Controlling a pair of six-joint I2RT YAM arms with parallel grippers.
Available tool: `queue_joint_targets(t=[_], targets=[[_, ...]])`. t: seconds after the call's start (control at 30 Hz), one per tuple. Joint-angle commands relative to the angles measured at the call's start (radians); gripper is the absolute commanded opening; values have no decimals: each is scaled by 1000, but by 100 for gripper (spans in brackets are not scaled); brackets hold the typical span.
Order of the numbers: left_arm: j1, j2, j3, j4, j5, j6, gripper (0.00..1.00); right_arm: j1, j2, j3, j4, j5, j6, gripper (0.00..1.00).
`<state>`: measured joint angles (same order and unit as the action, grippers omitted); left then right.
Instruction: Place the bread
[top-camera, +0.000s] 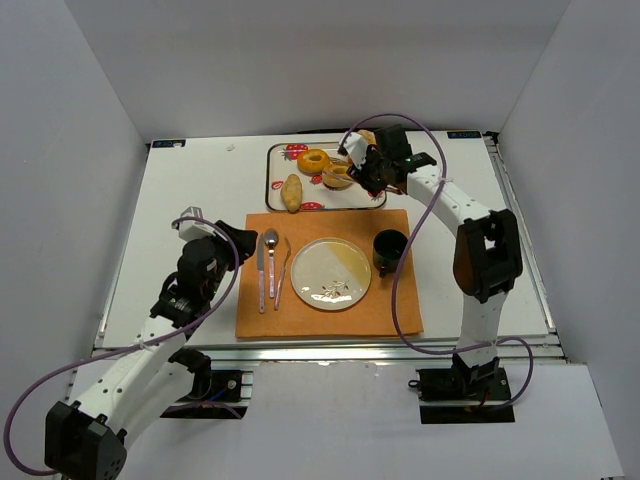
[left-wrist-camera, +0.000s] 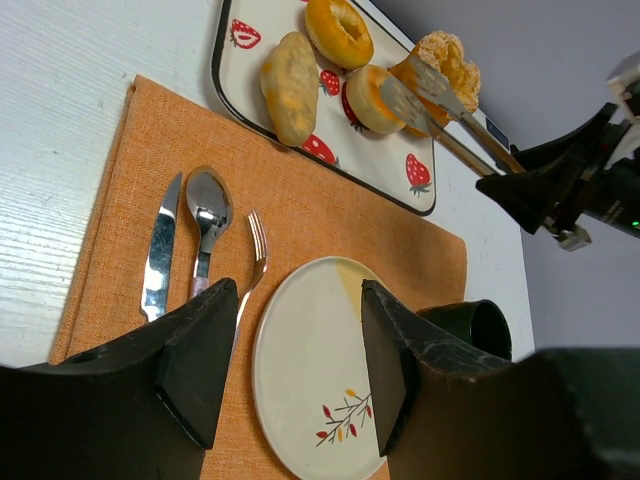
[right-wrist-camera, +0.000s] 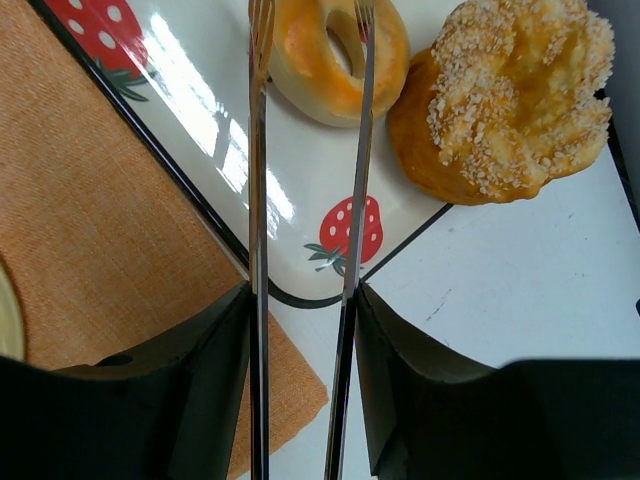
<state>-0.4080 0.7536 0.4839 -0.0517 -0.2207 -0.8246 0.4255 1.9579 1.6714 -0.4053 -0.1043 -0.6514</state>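
The bread (right-wrist-camera: 335, 60), a golden-brown ring, lies on the strawberry-print tray (right-wrist-camera: 200, 95); it also shows in the top view (top-camera: 338, 178) and the left wrist view (left-wrist-camera: 373, 100). My right gripper (right-wrist-camera: 305, 300) is shut on metal tongs (right-wrist-camera: 258, 220). The tongs reach to the ring, one tip at its outer edge and one over its hole. From above, the right gripper (top-camera: 378, 168) hovers at the tray's right end. My left gripper (left-wrist-camera: 295, 370) is open and empty above the orange placemat (left-wrist-camera: 120, 180), left of the cutlery in the top view (top-camera: 238, 240).
On the tray are a brighter yellow-orange ring (top-camera: 314, 161) and an oblong roll (top-camera: 291, 192). A seeded bun (right-wrist-camera: 500, 95) lies on the tray's far right edge. On the placemat (top-camera: 325, 322) are a knife (top-camera: 261, 275), spoon (top-camera: 271, 250), fork (top-camera: 281, 272), cream plate (top-camera: 330, 273) and dark cup (top-camera: 390, 250).
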Motion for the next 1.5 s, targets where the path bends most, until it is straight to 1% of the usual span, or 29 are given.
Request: queue_joint_targets(t=[0.0,0.23,0.53,0.7,0.8,0.9,0.97,1.0,1.03,1.1,1.13,1.2,1.3,1.4,1.47], targets=[[1,-23,9,21,6,2,62,2,29,14,22,29,-36,49],[1,-22,9,19,4,4,62,13,30,1,13,35,-40,50],[1,-28,4,24,6,2,62,27,53,8,20,90,-73,53],[1,-30,4,23,6,1,62,35,87,28,13,100,-96,52],[1,-36,8,16,3,1,62,41,99,36,8,141,-111,51],[1,-42,4,18,3,-2,63,45,107,44,0,153,-116,48],[1,-42,-2,29,3,-7,63,48,99,42,-1,161,-114,42],[1,-43,-2,29,4,-7,62,47,95,37,3,163,-106,38],[1,-42,-1,29,4,-7,62,45,87,34,8,161,-102,32],[1,-43,1,33,4,-7,62,45,62,27,6,153,-84,26],[1,-42,2,35,4,-5,63,45,50,16,5,144,-74,20],[1,-34,12,33,4,1,62,45,7,4,2,129,-45,13],[1,-30,18,35,7,4,62,44,-72,-28,-1,86,2,8],[1,-28,16,42,7,4,62,44,-175,-71,-39,14,30,7],[1,-31,15,42,7,4,62,44,-273,-143,-64,-53,41,7]])
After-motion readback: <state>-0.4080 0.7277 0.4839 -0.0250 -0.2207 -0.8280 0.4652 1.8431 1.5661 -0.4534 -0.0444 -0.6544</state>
